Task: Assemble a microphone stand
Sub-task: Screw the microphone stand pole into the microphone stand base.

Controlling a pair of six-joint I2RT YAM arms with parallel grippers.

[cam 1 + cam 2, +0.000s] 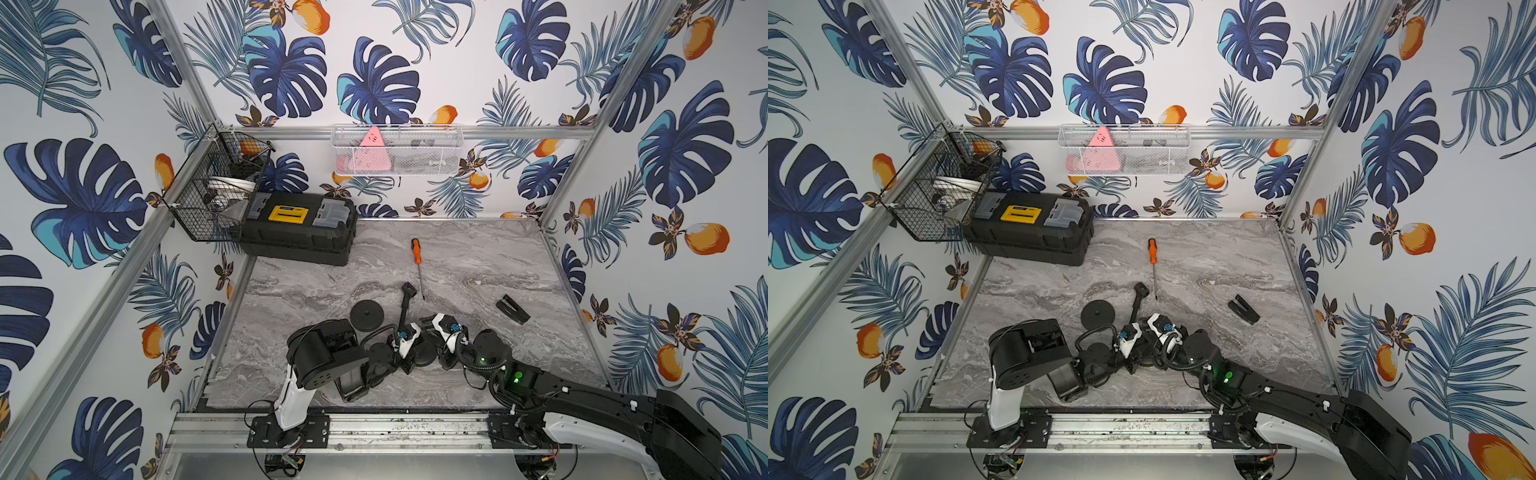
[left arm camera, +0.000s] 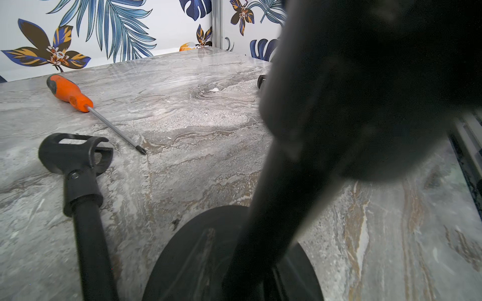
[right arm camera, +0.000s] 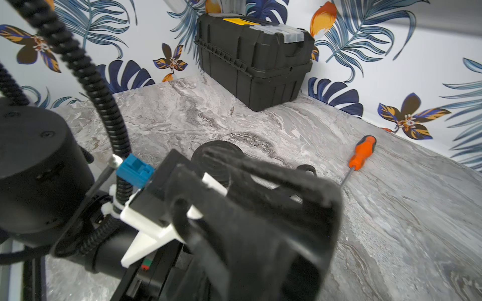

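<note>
Nearest, blurred matte-black, my right pincer meets my left pincer over a flat round base disc on the veined grey marble surface; I cannot tell if either is clamped; slim black pole, slotted clip-head, lies just beside the disc.

Blue-leaf walls and a grey marbled table

White walls printed with navy and teal leaves and orange fruit; grey-white veining with brown streaks on the table. Orange handle, silver shaft on the screwdriver; black toolbox with yellow label, grey latches; black pole and disc; black wire basket; white mesh basket; pink triangle.
</note>
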